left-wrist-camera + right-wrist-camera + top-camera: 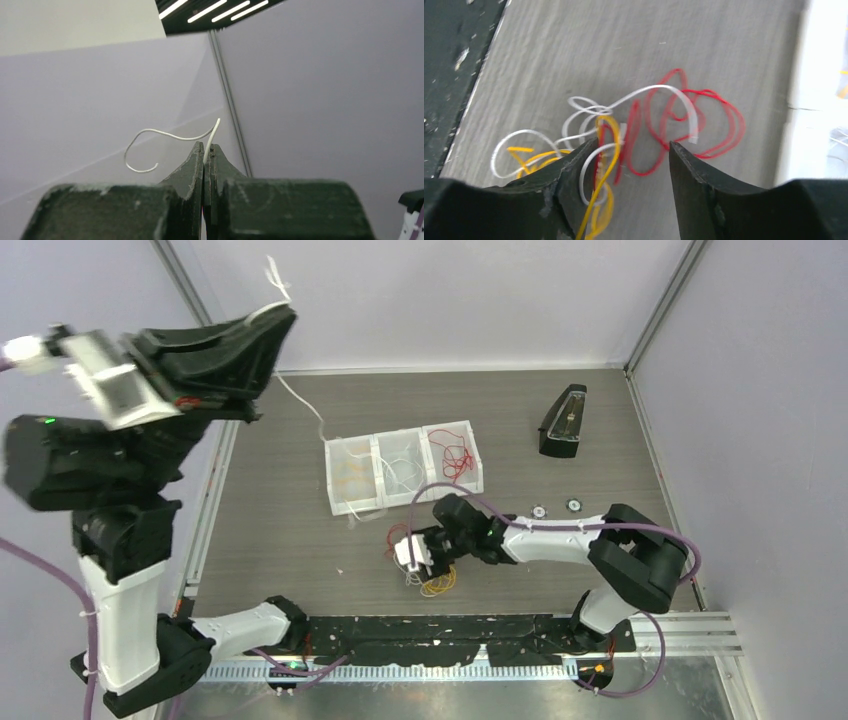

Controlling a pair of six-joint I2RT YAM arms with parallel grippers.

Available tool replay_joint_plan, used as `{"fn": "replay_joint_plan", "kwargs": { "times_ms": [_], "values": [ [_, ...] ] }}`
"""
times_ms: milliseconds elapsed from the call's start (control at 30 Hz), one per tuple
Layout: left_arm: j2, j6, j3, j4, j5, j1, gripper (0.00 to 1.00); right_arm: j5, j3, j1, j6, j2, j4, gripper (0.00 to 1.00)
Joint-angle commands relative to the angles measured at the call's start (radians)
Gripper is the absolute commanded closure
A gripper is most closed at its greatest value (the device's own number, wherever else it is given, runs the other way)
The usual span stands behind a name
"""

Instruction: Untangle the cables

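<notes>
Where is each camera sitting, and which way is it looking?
Top: high and behind, looking down at the table and tray; left arm, right arm show.
Left wrist: up high, facing the walls; its left tool is shut on a white cable.
Right wrist: low, facing the cable tangle; open right tool frames it.
Shared: top and right wrist both see the cable tangle.

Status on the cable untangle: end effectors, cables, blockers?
Left end effector shut on white cable, raised high. Right end effector open over red-white-yellow tangle. Tray sits apart; nothing blocking.
</notes>
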Motion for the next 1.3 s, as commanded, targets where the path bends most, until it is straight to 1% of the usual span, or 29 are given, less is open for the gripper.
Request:
{"fn": "replay_joint_plan", "kwargs": {
  "times_ms": [0,67,100,167,267,333,500,600,633,700,767,800,933,1033,1167,1267],
  "values": [
    [-0.012,0.053,-0.171,-0.008,-0.05,0.007,1.0,-0.037,0.176,-0.083,0.154,-0.085,-0.246,0.37],
    [-0.016,0.048,-0.254,0.011,-0.05,0.008,1.0,-0.066,0.203,-0.112,0.21,-0.125,-0.276,0.29],
    [-0.014,0.047,-0.285,0.023,-0.04,0.008,1.0,-0.077,0.203,-0.118,0.232,-0.155,-0.284,0.27],
    [-0.001,0.045,-0.336,0.048,-0.033,0.009,1.0,-0.085,0.196,-0.128,0.253,-0.207,-0.305,0.22],
    [0.031,0.049,-0.395,0.091,-0.038,0.012,1.0,-0.085,0.163,-0.138,0.272,-0.302,-0.337,0.12],
    [0.06,0.055,-0.428,0.129,-0.038,0.022,1.0,-0.081,0.141,-0.15,0.281,-0.351,-0.357,0.09],
    [0.153,0.043,-0.488,0.237,-0.042,0.075,1.0,-0.079,0.086,-0.202,0.311,-0.414,-0.367,0.07],
    [0.216,-0.074,-0.464,0.27,-0.03,0.136,1.0,-0.076,0.051,-0.219,0.316,-0.416,-0.367,0.07],
    [0.233,-0.119,-0.432,0.264,-0.016,0.157,1.0,-0.074,0.045,-0.228,0.317,-0.412,-0.365,0.07],
    [0.248,-0.198,-0.397,0.263,0.038,0.198,1.0,-0.069,0.027,-0.25,0.326,-0.397,-0.354,0.08],
    [0.24,-0.27,-0.375,0.281,0.124,0.23,1.0,-0.048,0.028,-0.279,0.354,-0.349,-0.342,0.09],
    [0.228,-0.3,-0.367,0.293,0.166,0.238,1.0,-0.028,0.035,-0.29,0.392,-0.334,-0.341,0.09],
    [0.162,-0.371,-0.35,0.337,0.26,0.242,1.0,0.043,0.13,-0.349,0.516,-0.217,-0.387,0.12],
    [0.132,-0.368,-0.325,0.328,0.255,0.242,1.0,0.065,0.201,-0.378,0.602,-0.137,-0.452,0.13],
    [0.148,-0.241,-0.307,0.274,0.202,0.242,1.0,0.028,0.203,-0.399,0.636,-0.145,-0.432,0.13],
    [0.187,-0.154,-0.326,0.29,0.189,0.242,1.0,0.018,0.211,-0.41,0.635,-0.164,-0.428,0.12]
  ]
}}
